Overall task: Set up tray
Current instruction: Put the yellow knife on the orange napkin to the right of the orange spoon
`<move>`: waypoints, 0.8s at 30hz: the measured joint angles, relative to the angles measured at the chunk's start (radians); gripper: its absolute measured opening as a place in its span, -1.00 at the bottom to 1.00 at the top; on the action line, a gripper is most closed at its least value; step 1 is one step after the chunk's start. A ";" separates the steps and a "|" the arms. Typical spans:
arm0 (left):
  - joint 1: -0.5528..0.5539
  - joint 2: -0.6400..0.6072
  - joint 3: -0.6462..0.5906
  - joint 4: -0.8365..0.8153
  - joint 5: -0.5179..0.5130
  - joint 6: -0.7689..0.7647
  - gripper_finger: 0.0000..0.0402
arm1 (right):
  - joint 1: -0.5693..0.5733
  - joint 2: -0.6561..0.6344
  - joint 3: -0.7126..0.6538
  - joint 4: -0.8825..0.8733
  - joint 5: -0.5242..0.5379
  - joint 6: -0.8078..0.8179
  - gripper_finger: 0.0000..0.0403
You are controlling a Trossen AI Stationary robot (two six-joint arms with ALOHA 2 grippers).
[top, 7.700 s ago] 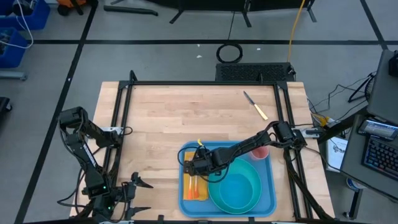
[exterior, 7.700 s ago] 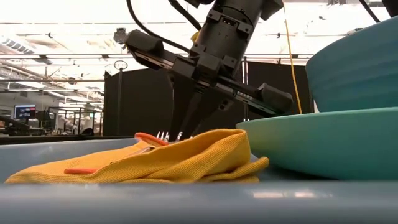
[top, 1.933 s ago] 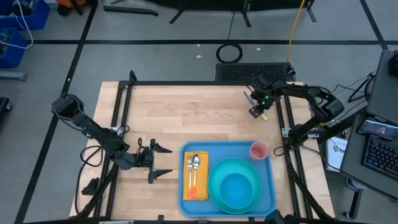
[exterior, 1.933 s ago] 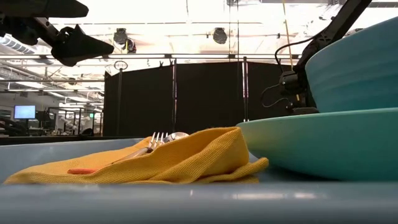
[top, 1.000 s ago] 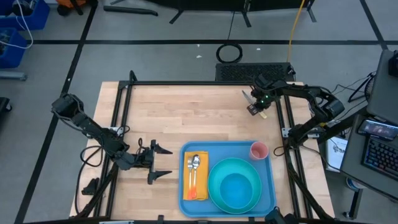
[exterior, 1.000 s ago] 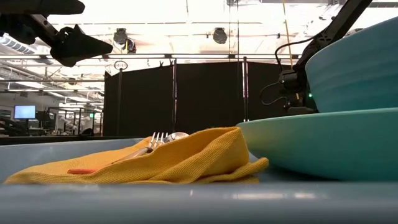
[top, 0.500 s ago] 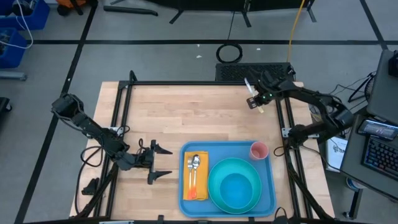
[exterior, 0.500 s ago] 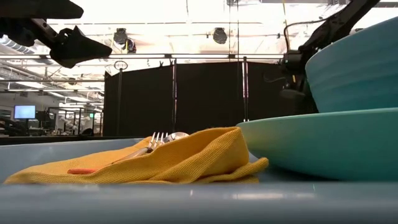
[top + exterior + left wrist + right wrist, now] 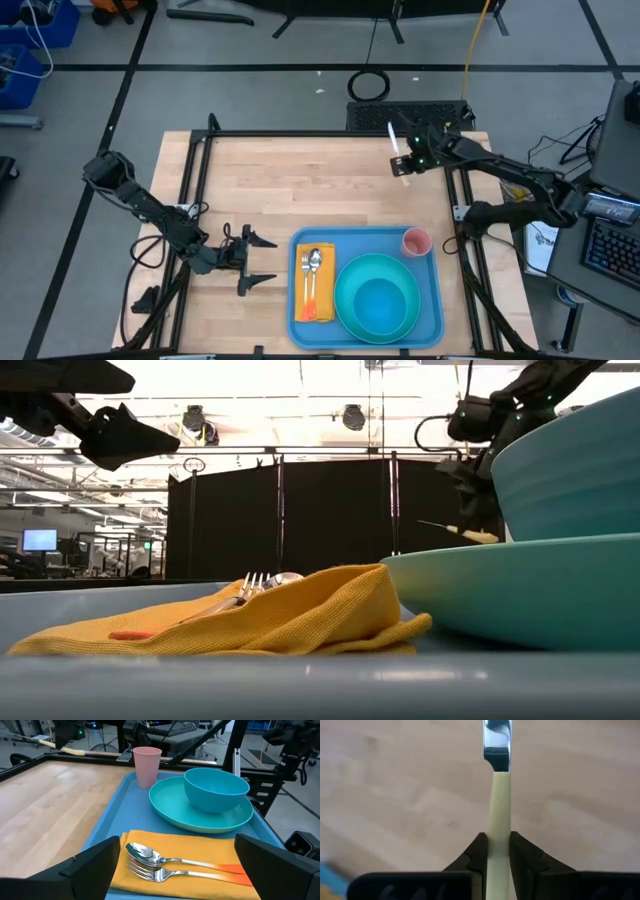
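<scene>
- Right gripper raised above the far right part of the wooden surface, fingers clamped on the pale yellow handle of a knife; blade running on past the fingertips in the right wrist view.
- Knife clear of the wood, seen hanging in the air behind the bowl in the low view.
- Tray lying at the near edge of the surface, right of centre, well apart from the held knife and nearer the robot's side.
- Already on the tray: orange napkin along its left side with fork and spoon on top, teal plate carrying the bowl, pink cup in the far right corner.
- Deciding relation: tray lying toward the near edge and slightly left of the right fingers; fork and spoon lined up far-to-near, so probably knife's long axis to be turned to match before setting down.
- Right arm the one with the load, hence the one to travel.
- Left gripper raised, just left of the tray, fingers spread wide and empty, pointing at the tray's left rim.
</scene>
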 joint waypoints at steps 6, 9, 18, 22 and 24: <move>0.000 0.000 0.000 0.000 0.000 -0.054 0.98 | 0.137 -0.001 0.026 0.016 -0.013 0.175 -0.80; 0.000 0.000 0.000 -0.012 0.012 -0.104 0.98 | 0.203 -0.002 0.051 0.044 -0.012 0.262 -0.80; 0.000 0.000 0.000 -0.024 0.118 -0.112 0.98 | 0.372 -0.001 0.098 0.090 0.066 0.448 -0.80; 0.000 0.000 0.000 -0.024 0.140 -0.120 0.98 | 0.461 0.003 0.098 0.121 0.104 0.537 -0.80; 0.000 0.000 0.000 -0.025 0.140 -0.131 0.98 | 0.507 0.015 0.098 0.156 0.125 0.582 -0.80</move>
